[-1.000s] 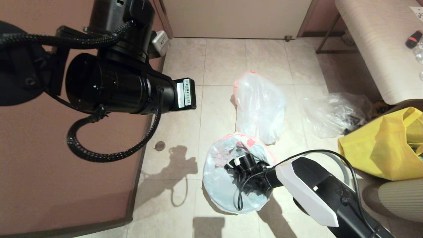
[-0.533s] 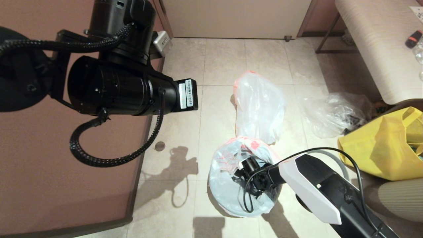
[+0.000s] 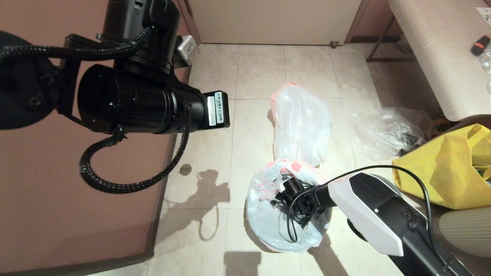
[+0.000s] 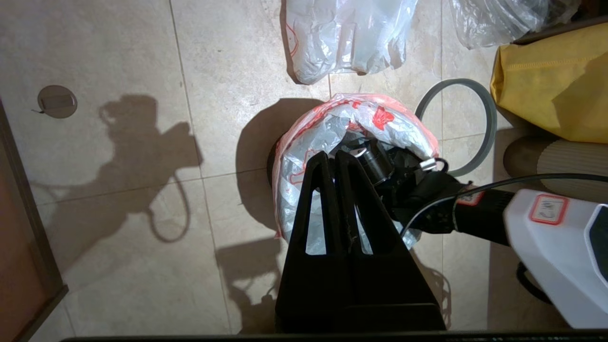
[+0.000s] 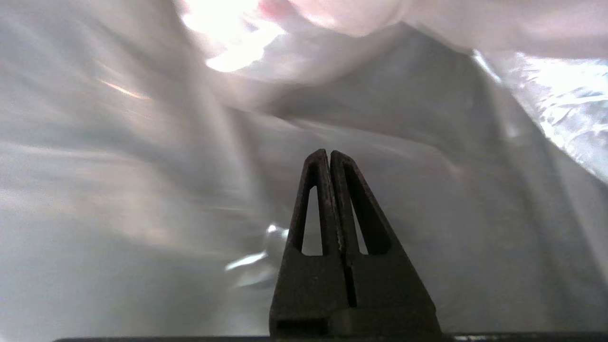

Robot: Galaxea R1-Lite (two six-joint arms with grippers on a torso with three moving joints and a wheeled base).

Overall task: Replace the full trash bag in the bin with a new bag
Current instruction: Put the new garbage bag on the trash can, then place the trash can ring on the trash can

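Closed right gripper [image 5: 329, 154] moving sideways inside thin red-printed white plastic new bag [image 3: 264, 218], now shifted rightward; lining underway.

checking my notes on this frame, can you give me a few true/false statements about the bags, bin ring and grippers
1. The right gripper is inside the new bag. True.
2. The grey ring sits on the bin. False: it lies on the floor beside the bin, off it.
3. The full bag lies on the floor beyond the bin. True.
4. The left gripper holds the full bag. False: it is shut on nothing, up above the bin.
5. The right gripper's fingers are spread wide. False: they are closed together.
6. A yellow tote sits on the robot's right. True.
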